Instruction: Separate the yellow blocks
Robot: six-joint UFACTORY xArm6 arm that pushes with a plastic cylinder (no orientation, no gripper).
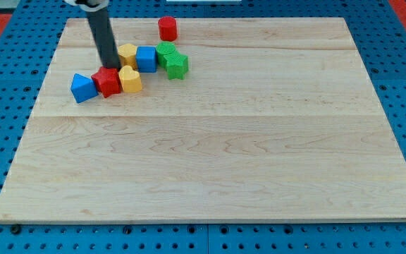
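Two yellow blocks lie in a cluster at the view's upper left. A yellow heart-shaped block (130, 80) sits in the front row, and a yellow hexagon-like block (127, 54) sits just behind it. My tip (109, 65) stands just left of the rear yellow block, behind the red star-shaped block (107, 81), close to both. The two yellow blocks are nearly touching.
A blue triangular block (83, 87) lies left of the red star. A blue cube (146, 58) lies right of the rear yellow block, then two green blocks (176, 65). A red cylinder (168, 28) stands near the board's (217, 155) top edge.
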